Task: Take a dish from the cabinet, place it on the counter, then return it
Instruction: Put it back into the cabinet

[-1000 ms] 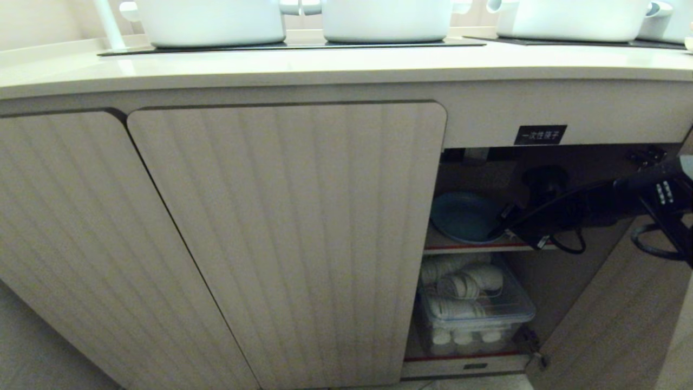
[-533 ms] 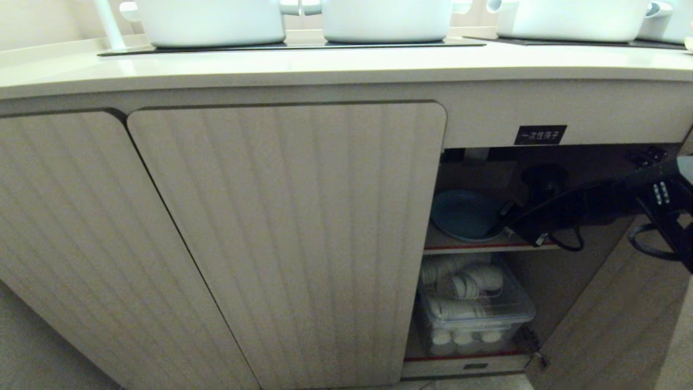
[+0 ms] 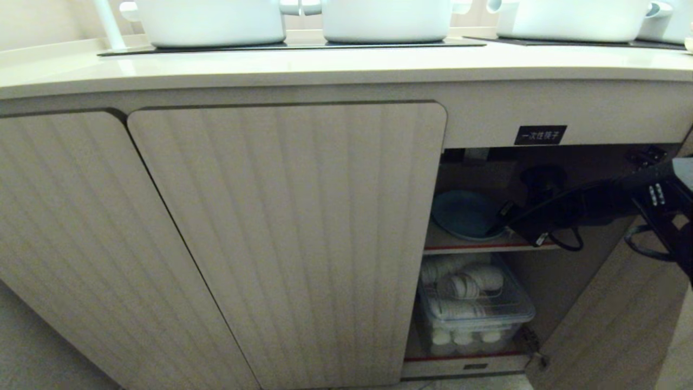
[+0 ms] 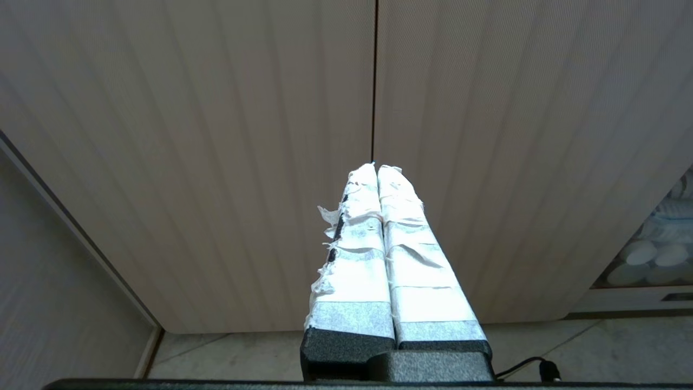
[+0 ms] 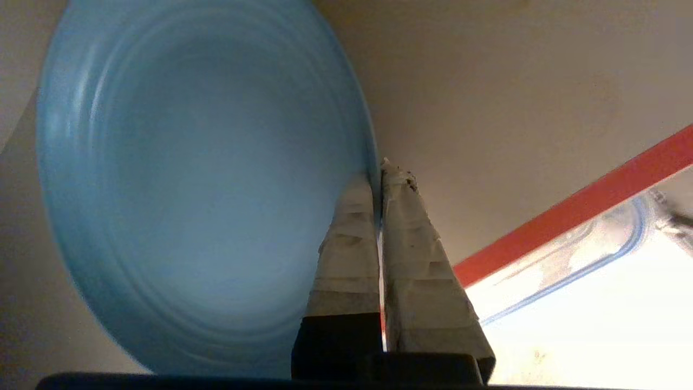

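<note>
The light-blue dish [image 3: 463, 214] lies on the upper shelf [image 3: 476, 248] inside the open cabinet [image 3: 287, 227], under the cream counter [image 3: 325, 65]. My right gripper [image 3: 501, 218] reaches in from the right and is shut on the dish's right rim. In the right wrist view the dish [image 5: 206, 184] fills much of the left half, its edge pinched between the taped fingers of the right gripper [image 5: 379, 170]. My left gripper [image 4: 376, 168] is shut and empty, parked low in front of the closed ribbed doors.
A clear bin of white bowls [image 3: 474, 309] sits on the lower shelf. The cabinet's open door [image 3: 612, 325] stands at the right beside my arm. White pots [image 3: 211, 21] stand on the black cooktop [image 3: 292, 46]. A black label [image 3: 540, 134] is above the opening.
My right arm has edged slightly left, deeper into the cabinet. The dish stays gripped at about the same place on the shelf.
</note>
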